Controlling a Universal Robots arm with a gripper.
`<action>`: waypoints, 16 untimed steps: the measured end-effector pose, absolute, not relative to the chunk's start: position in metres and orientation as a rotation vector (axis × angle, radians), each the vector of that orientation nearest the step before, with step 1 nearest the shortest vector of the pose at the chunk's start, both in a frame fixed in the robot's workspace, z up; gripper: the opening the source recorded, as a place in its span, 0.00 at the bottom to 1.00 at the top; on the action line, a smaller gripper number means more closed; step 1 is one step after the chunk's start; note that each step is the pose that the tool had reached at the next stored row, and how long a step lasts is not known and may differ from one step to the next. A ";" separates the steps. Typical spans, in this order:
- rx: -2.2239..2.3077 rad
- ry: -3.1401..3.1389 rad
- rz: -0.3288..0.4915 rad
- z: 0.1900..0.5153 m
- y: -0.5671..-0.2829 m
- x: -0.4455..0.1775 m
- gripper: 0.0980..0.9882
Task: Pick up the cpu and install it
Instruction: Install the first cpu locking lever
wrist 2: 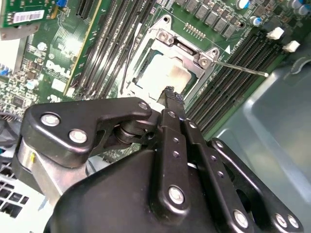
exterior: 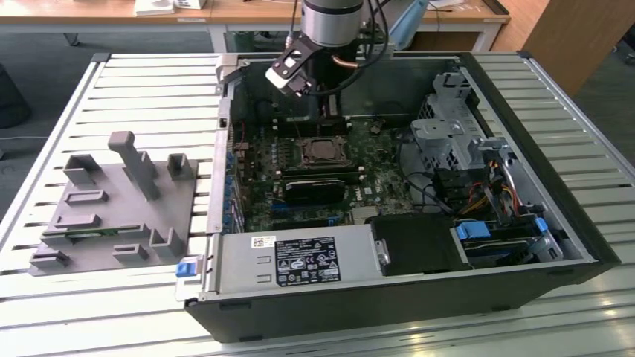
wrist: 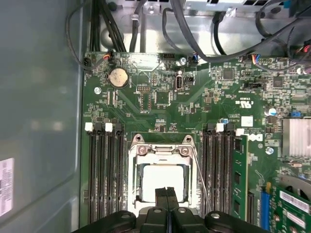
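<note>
I'm moving slowly over the open computer case (exterior: 555, 186), gripper (wrist: 166, 190) clenched tight, fingertips pressed together with nothing between them. In both wrist views the tips hang just above the cpu (wrist: 163, 180), which already sits in the socket (wrist: 163, 167), silvery top showing inside the metal frame.

Risks as I judge them:
- The chip may not be fully seated. I can't tell from here whether it lies flat; any downward push on a tilted chip could bend socket pins.
- The latch wire (wrist 2: 240, 69) sticks out loose beside the socket, so the frame looks unlocked. A bump from the fingers could shift the chip.
- The memory slots (wrist: 104, 174) run close on both sides of the socket, so there is little room for sideways drift.

Containers, near to far in the exterior view:
- Grey tray (exterior: 109, 223) on the exterior view's left, on the slatted table (exterior: 59, 134): a green memory stick (exterior: 85, 236) lies in a near slot; I see no chip in it.
- Case: holds the motherboard (exterior: 297, 186) with the socket mid-board, a drive cage (exterior: 447, 134) at the far right, and the power supply (exterior: 297, 260) along the near edge.
</note>
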State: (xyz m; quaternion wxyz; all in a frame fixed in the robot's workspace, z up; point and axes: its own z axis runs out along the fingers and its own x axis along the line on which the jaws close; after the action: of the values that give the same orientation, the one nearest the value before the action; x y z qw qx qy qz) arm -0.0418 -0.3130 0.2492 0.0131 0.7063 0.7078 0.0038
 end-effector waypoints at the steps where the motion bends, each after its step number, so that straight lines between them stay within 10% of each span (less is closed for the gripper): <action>1: 2.201 2.205 0.012 0.252 -0.313 -0.042 0.01; 16: 2.203 2.202 0.012 0.290 -0.313 -0.042 0.01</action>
State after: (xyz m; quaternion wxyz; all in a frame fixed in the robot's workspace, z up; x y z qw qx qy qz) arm -0.0418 -0.3131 0.2896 0.0131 0.7072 0.7069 0.0038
